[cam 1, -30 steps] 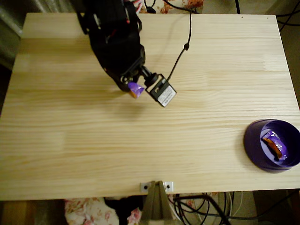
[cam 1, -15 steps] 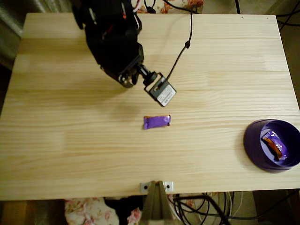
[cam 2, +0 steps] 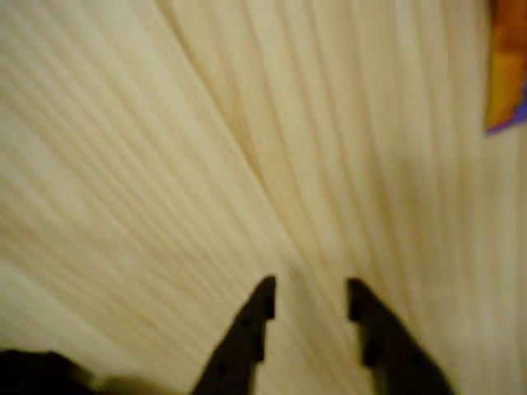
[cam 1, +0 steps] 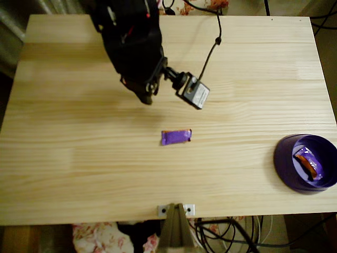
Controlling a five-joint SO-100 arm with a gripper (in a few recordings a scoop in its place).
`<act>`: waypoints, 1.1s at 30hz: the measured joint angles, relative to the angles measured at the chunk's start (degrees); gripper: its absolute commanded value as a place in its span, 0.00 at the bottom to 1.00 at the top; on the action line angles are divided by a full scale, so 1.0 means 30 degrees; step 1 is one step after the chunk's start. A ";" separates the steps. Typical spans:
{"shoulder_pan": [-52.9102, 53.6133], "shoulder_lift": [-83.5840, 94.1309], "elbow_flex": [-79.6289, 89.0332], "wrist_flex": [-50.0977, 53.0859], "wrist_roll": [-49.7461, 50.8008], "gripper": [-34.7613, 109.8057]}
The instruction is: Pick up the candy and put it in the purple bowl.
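Overhead: black gripper [cam 1: 146, 96] up in the upper left of the frame, over bare wooden table [cam 1: 253, 79]. In the wrist view, two dark fingertips [cam 2: 262, 303] a little apart, nothing between them. Candy [cam 1: 176, 137] flat near the middle of the frame, well apart from the gripper. Purple bowl [cam 1: 283, 163] at the lower right edge, another small candy [cam 1: 307, 163] inside.
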 measured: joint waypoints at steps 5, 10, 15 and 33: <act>-0.0410 -0.0322 -0.1289 0.0352 -0.1113 0.45; -0.0762 -0.0117 -0.1816 0.0117 -0.2490 0.45; -0.1523 -0.2256 -0.4424 0.0352 -0.4014 0.45; -0.2930 -0.7793 -0.8701 -0.0146 -0.5654 0.49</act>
